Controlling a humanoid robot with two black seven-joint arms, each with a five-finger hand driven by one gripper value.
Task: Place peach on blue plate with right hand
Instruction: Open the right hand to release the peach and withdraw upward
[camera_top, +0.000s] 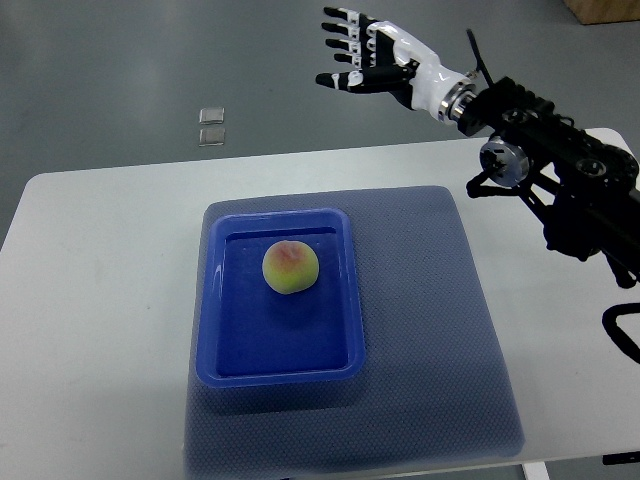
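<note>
A: Peach (291, 268) resting inside blue plate (279, 305), slightly above centre of the basin, left-centre of frame. Upright, touching floor of plate, clear of all four walls.

B: Noted. Right hand (372, 57)?

A: Upper right of frame, raised well apart from plate and peach. Fingers spread and extended, holding nothing. Arm entering from right edge. Left hand not visible anywhere.

B: Plate support?

A: Sitting on grey-blue mat (440, 300), mat on white table (90, 260). Two small clear squares (211, 127) on floor beyond table, upper left; irrelevant.

B: Status judgement?

A: Placement appears complete; hand looks clear of the work.

B: Risks from here?

A: Few. Round fruit on smooth floor of plate: could roll toward a wall if table is bumped, though rim should contain it. Any sweep of forearm back across lower right could catch mat edge and drag plate along. Reaching in again with open fingers could nudge peach off its spot.
</note>
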